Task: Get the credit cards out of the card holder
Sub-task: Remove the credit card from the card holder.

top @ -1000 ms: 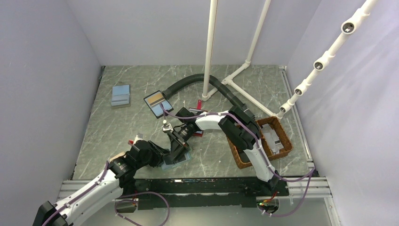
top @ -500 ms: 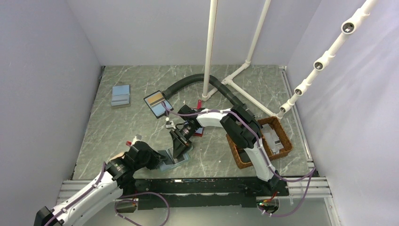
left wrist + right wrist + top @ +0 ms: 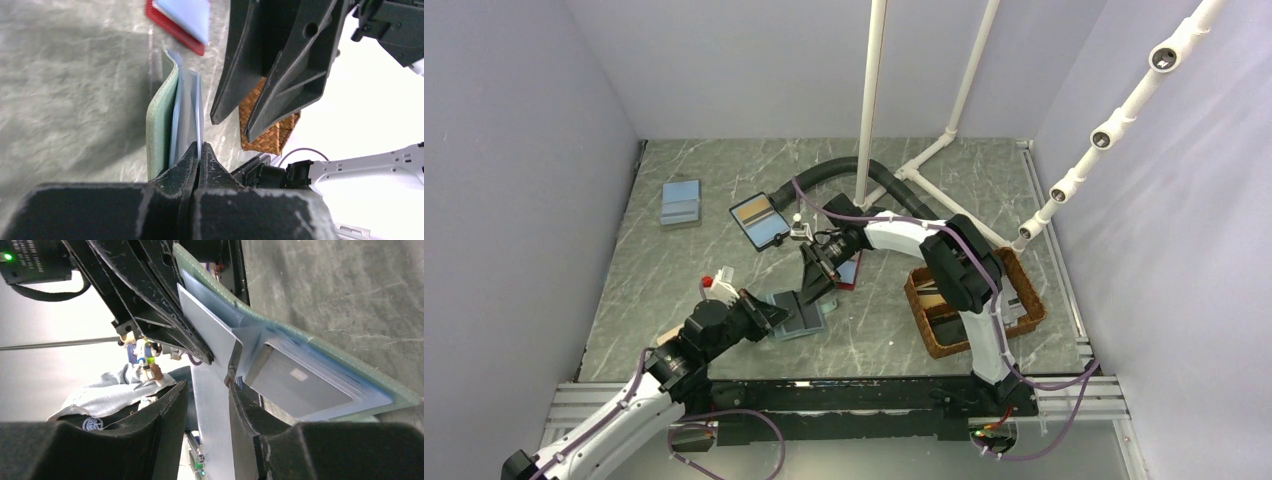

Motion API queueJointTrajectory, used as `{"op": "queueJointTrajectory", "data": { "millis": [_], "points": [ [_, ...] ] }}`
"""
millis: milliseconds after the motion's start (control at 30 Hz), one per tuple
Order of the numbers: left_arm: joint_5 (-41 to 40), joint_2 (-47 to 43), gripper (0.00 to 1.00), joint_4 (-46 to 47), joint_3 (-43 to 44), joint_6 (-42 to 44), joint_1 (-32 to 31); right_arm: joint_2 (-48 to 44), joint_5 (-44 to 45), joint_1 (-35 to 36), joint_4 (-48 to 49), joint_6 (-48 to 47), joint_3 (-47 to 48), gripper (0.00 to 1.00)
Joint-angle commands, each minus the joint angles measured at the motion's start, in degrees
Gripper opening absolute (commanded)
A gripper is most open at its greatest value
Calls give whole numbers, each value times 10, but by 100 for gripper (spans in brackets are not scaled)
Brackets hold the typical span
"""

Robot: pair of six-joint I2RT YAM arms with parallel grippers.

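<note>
since a second ago your left gripper [image 3: 773, 315] has risen, moved a little toward the back and gone from half spread to pressed together. the card holder [image 3: 801, 318] has come with it and now lies a little farther from the near edge of the surface [image 3: 654, 290], out from under the arm. your right gripper [image 3: 808, 296] has swung its wrist toward the back and now points down at the holder's far side, just beside the red-edged holder [image 3: 850, 272]. the wicker basket [image 3: 924, 338] and the black-edged holder [image 3: 759, 221] lie where they were. from above you see only a grey-green slab between the two grippers. the left wrist view gives you the holder edge-on: its green cover bows outward beside one finger, while the fingertips [image 3: 186, 162] pinch a thin pale leaf at its open side. whether that leaf is a card or the holder's own pale face you cannot tell. the right wrist view shows the credit cards [image 3: 300, 380] layered inside the green cover. one silver-grey card [image 3: 210, 335] sticks out toward the camera, in line with the gap between the right gripper's fingers [image 3: 167, 435], which stand apart. whether they touch it you cannot tell. a small pale patch on a tucked card is too small to read.
</note>
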Motion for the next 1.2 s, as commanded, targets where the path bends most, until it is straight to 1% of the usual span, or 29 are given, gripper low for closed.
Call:
{"op": "queueJointTrajectory", "data": {
  "millis": [0,67,200,300,367,433,600,700,800,967,1100,1167],
  "points": [
    [33,27,0,160,-4,42,0,-44,-38,-2,53,33,-24,38],
    [37,47,0,197,-7,44,0,-48,-39,-1,68,44,-32,38],
    [41,85,0,258,-10,44,0,-48,-32,-2,62,40,-32,37],
    [43,96,0,274,-11,43,0,-50,-37,-1,65,42,-33,36],
    [42,94,0,275,-12,42,0,-51,-44,-1,73,48,-36,33],
    [36,84,0,269,-15,39,0,-54,-37,-2,70,44,-37,32],
    [17,33,0,196,-11,41,0,-59,1,-22,22,-9,-32,37],
    [12,5,0,177,-15,38,0,-61,9,-27,7,-31,-27,38],
    [12,-6,0,177,-17,38,0,-59,2,-21,15,-24,-29,38],
    [23,21,0,212,-11,46,0,-52,-21,-5,31,-6,-28,38],
    [36,52,0,239,-6,48,0,-55,-48,-3,55,18,-34,33],
    [38,61,0,252,-7,45,0,-57,-53,-3,72,29,-41,24]
  ]
}}
